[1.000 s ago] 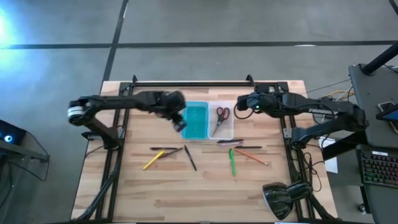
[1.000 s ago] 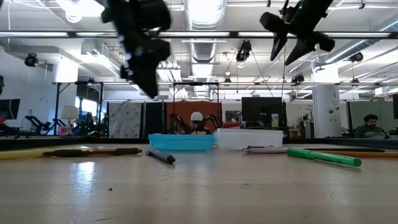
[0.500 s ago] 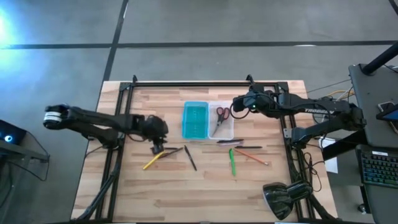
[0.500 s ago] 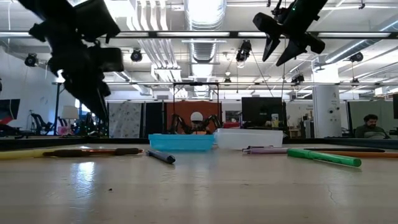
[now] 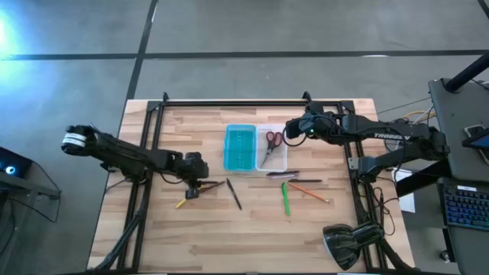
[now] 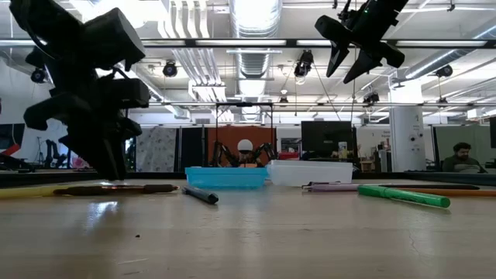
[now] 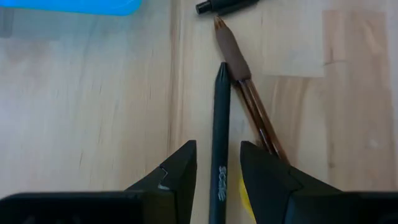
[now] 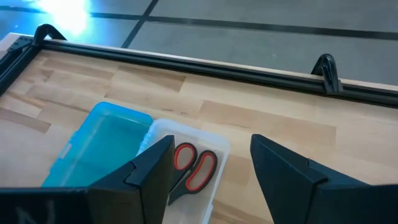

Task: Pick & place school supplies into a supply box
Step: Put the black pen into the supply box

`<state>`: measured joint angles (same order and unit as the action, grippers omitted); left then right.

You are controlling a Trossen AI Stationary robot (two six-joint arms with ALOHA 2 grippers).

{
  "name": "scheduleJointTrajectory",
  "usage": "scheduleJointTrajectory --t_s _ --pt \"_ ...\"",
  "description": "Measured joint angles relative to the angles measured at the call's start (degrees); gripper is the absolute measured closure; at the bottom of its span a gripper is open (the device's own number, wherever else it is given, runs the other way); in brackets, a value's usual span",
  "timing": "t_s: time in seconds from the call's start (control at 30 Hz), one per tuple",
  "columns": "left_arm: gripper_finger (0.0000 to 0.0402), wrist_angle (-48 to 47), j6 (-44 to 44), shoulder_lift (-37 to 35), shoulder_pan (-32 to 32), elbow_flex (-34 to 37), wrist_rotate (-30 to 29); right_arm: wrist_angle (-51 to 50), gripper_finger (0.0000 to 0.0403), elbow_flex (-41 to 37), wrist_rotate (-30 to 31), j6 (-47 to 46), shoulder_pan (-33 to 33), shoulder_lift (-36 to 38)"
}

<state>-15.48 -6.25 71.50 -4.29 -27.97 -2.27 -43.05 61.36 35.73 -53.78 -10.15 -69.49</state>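
My left gripper point(image 5: 192, 190) is low over the table's left part, open. Its fingers stand on either side of a thin dark pen point(image 7: 219, 143) without touching it. A brown pen point(image 7: 247, 99) and a yellow pencil point(image 5: 182, 203) lie right beside that pen. The supply box lies open, with a turquoise half point(image 5: 239, 147) and a clear half point(image 5: 273, 155). The red-handled scissors point(image 8: 194, 167) lie in the clear half. My right gripper point(image 5: 289, 136) hangs open and empty above the clear half's right edge, high in the low view point(image 6: 350, 66).
Loose on the wood lie a dark pen point(image 5: 234, 194), a green marker point(image 5: 285, 198), an orange pencil point(image 5: 309, 191) and a dark pen point(image 5: 294, 176) near the box. A black rail point(image 5: 233, 101) runs along the far edge. A lamp point(image 5: 348, 243) sits at the near right corner.
My left gripper has swung from above the box's turquoise half toward the table's left and near side, and has come down over the dark pen beside the yellow pencil. My right gripper has edged slightly toward the left above the clear half. No supplies have moved.
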Motion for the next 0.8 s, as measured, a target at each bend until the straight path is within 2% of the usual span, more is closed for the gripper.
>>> scheduleJointTrajectory --t_s 0.33,0.47,0.67,0.8 --pt "0.0298 1.27 0.32 9.23 0.0 -1.44 -0.91 -0.16 0.0199 0.0 -0.04 0.26 0.0 0.0" --pt "0.0324 0.57 0.34 10.93 -0.04 -2.39 -1.91 -0.27 0.0199 0.0 -0.04 0.4 0.0 0.0" --pt "0.0386 0.49 -0.02 11.72 0.01 -3.04 -2.69 -0.44 0.0199 0.0 0.07 1.74 0.0 0.0" --pt "0.0389 0.41 -7.72 11.76 1.13 -3.21 -2.01 -0.42 0.0199 0.0 0.2 1.4 0.0 0.0"
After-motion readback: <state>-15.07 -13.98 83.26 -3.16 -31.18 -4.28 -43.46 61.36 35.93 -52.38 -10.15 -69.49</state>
